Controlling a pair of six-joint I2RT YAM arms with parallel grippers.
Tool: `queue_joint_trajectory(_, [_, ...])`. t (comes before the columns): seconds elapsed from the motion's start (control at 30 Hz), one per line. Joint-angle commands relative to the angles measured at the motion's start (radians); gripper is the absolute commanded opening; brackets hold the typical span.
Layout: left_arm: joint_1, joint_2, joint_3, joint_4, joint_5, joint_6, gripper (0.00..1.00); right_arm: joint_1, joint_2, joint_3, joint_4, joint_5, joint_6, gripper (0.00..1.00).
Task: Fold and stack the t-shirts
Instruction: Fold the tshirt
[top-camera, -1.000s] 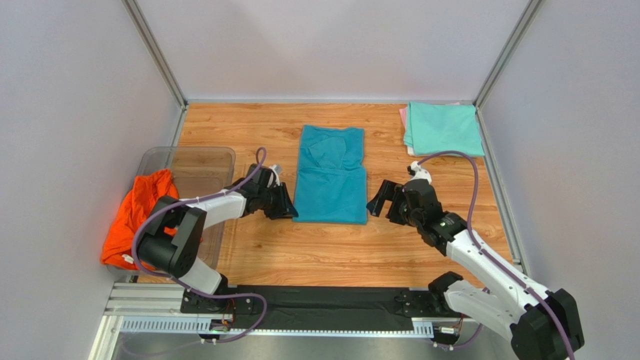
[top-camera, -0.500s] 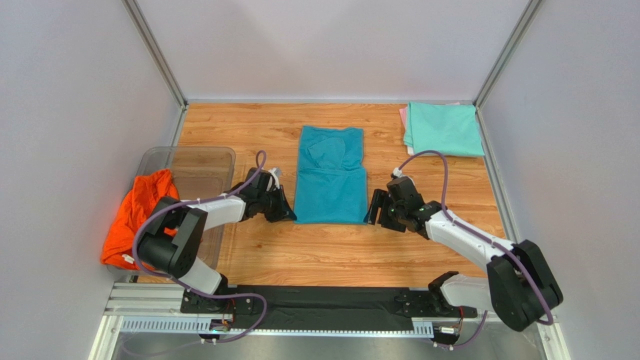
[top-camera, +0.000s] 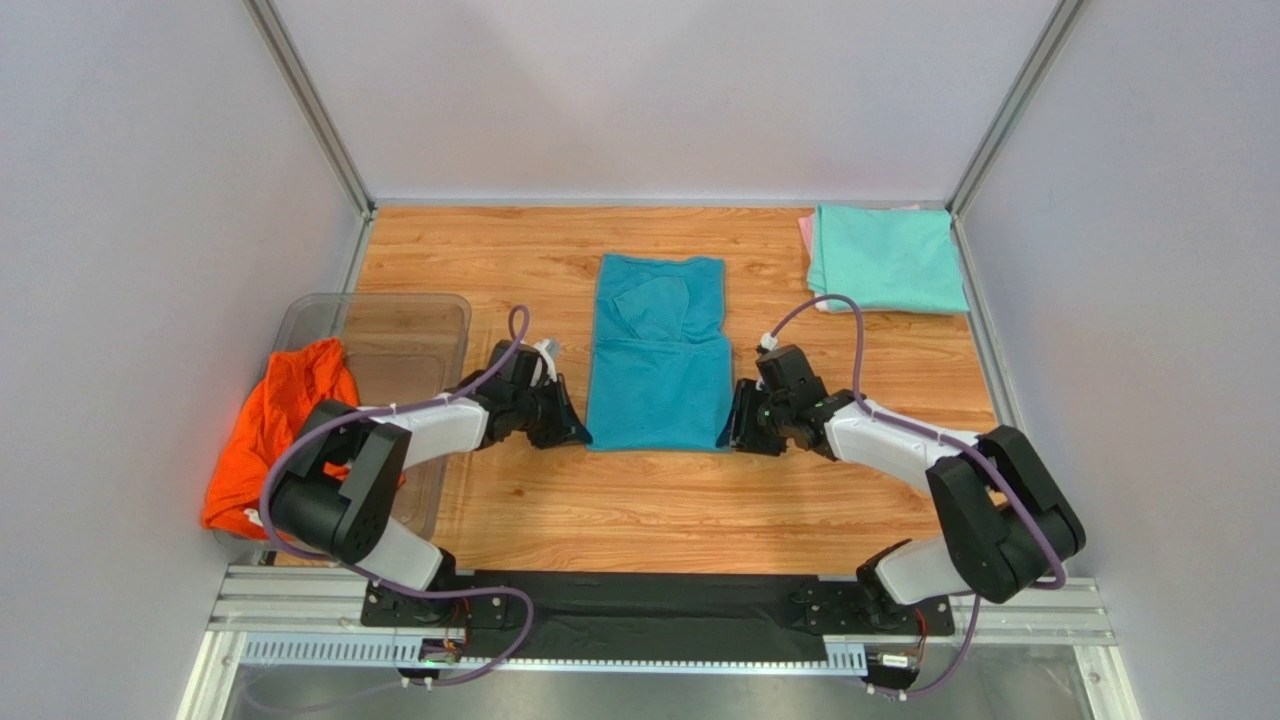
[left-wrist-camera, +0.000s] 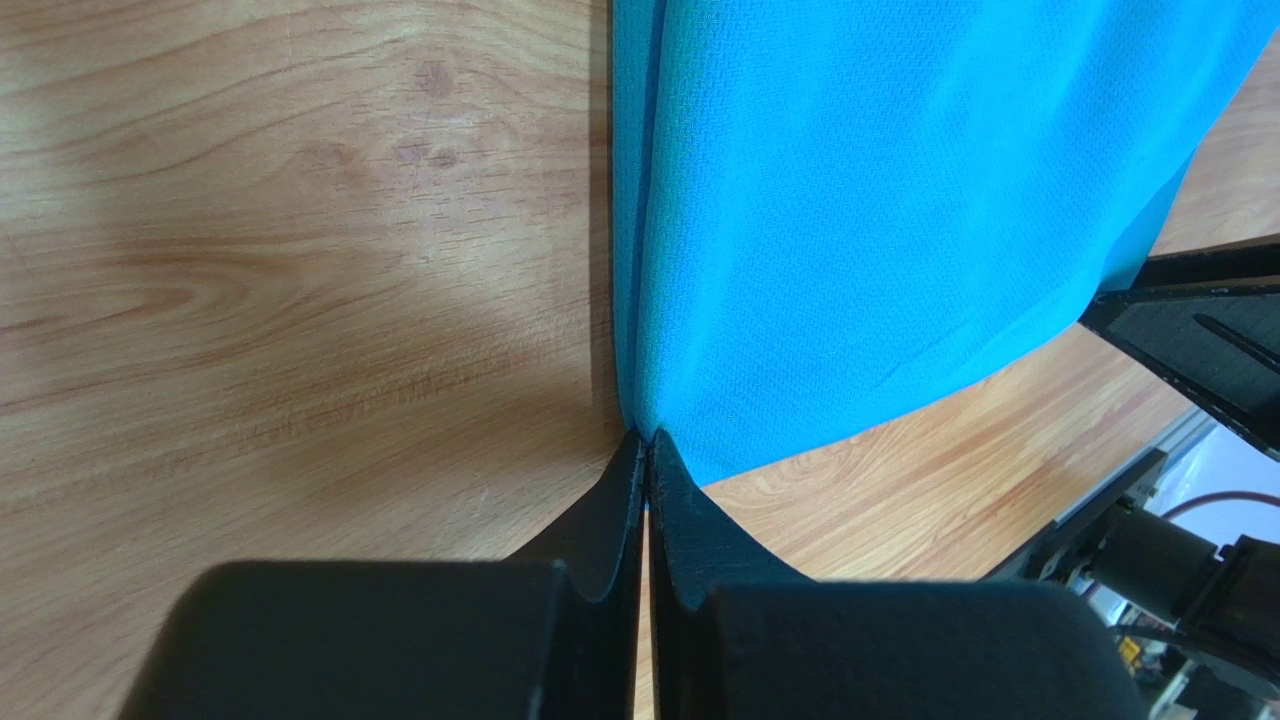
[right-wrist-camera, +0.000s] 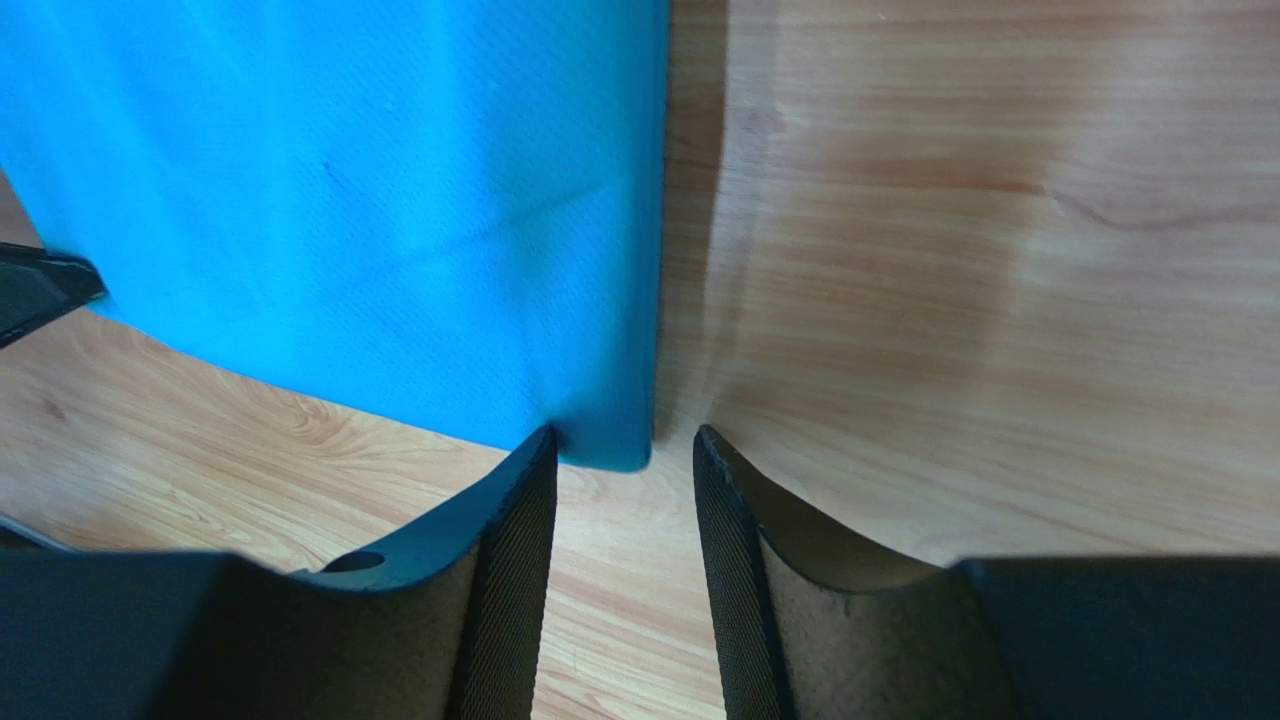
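Note:
A teal-blue t-shirt (top-camera: 661, 353) lies folded into a long strip in the middle of the table. My left gripper (top-camera: 580, 434) is at its near left corner. In the left wrist view that gripper (left-wrist-camera: 648, 444) is shut, pinching the very edge of the teal cloth (left-wrist-camera: 902, 195). My right gripper (top-camera: 732, 435) is low at the near right corner. Its jaws (right-wrist-camera: 624, 447) stand partly open around the corner of the teal cloth (right-wrist-camera: 346, 195), with a gap on the right side. A mint green t-shirt (top-camera: 890, 258) lies folded at the far right on a pale pink one (top-camera: 807, 237). A bright orange t-shirt (top-camera: 278, 428) hangs crumpled over the tub.
A clear plastic tub (top-camera: 406, 323) stands at the left side of the table, beside the left arm. Metal frame posts and grey walls close in the table on three sides. Bare wood (top-camera: 661, 503) lies between the shirt and the arm bases.
The right gripper has moved left to the shirt's near right corner and its jaws have narrowed. The left gripper has closed on the near left corner.

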Motion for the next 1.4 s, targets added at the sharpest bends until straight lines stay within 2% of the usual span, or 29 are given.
queue_joint_trajectory(0.0, [-0.002, -0.008, -0.037, -0.034, -0.051, 0.015, 0.0, 0.005, 0.019, -0.002, 0.069, -0.028, -0.019, 0.38])
queue_joint_trajectory(0.03, [-0.002, -0.011, -0.038, -0.034, -0.054, 0.014, 0.0, 0.005, 0.025, -0.002, 0.069, -0.025, -0.019, 0.37])
queue_joint_trajectory(0.1, [-0.002, -0.012, -0.04, -0.035, -0.054, 0.014, 0.0, 0.005, 0.037, 0.003, 0.069, -0.034, -0.025, 0.27])
queue_joint_trajectory(0.17, [-0.003, -0.017, -0.045, -0.032, -0.051, 0.012, 0.0, 0.005, 0.037, 0.0, 0.073, -0.063, -0.024, 0.11])
queue_joint_trajectory(0.23, [-0.002, -0.029, -0.057, -0.029, -0.045, 0.003, 0.0, 0.005, 0.027, -0.012, 0.07, -0.084, -0.018, 0.04])
queue_joint_trajectory(0.3, [-0.003, -0.049, -0.074, -0.019, -0.045, 0.0, 0.0, 0.008, -0.009, -0.026, 0.069, -0.098, -0.01, 0.01])
queue_joint_trajectory(0.57, [-0.044, -0.278, -0.215, -0.048, -0.076, -0.029, 0.0, 0.056, -0.165, -0.075, -0.072, -0.224, -0.005, 0.0])
queue_joint_trajectory(0.67, [-0.081, -0.438, -0.261, -0.132, -0.096, -0.063, 0.0, 0.1, -0.254, -0.079, -0.184, -0.241, -0.004, 0.0])
queue_joint_trajectory(0.73, [-0.091, -0.598, -0.281, -0.238, -0.123, -0.074, 0.0, 0.12, -0.317, -0.08, -0.264, -0.267, -0.001, 0.0])
queue_joint_trajectory(0.8, [-0.092, -0.765, -0.272, -0.378, -0.151, -0.08, 0.0, 0.129, -0.357, -0.08, -0.325, -0.289, -0.002, 0.0])
queue_joint_trajectory(0.9, [-0.094, -0.963, -0.247, -0.503, -0.163, -0.083, 0.0, 0.151, -0.427, -0.068, -0.379, -0.342, 0.007, 0.0])
queue_joint_trajectory(1.0, [-0.095, -1.089, -0.206, -0.606, -0.157, -0.107, 0.0, 0.192, -0.481, -0.013, -0.457, -0.39, 0.019, 0.0])
queue_joint_trajectory(1.13, [-0.095, -1.148, -0.152, -0.667, -0.116, -0.124, 0.0, 0.272, -0.532, 0.079, -0.56, -0.419, 0.041, 0.0])
queue_joint_trajectory(1.37, [-0.095, -1.206, -0.01, -0.733, -0.134, -0.124, 0.0, 0.287, -0.55, 0.129, -0.614, -0.548, 0.097, 0.0])
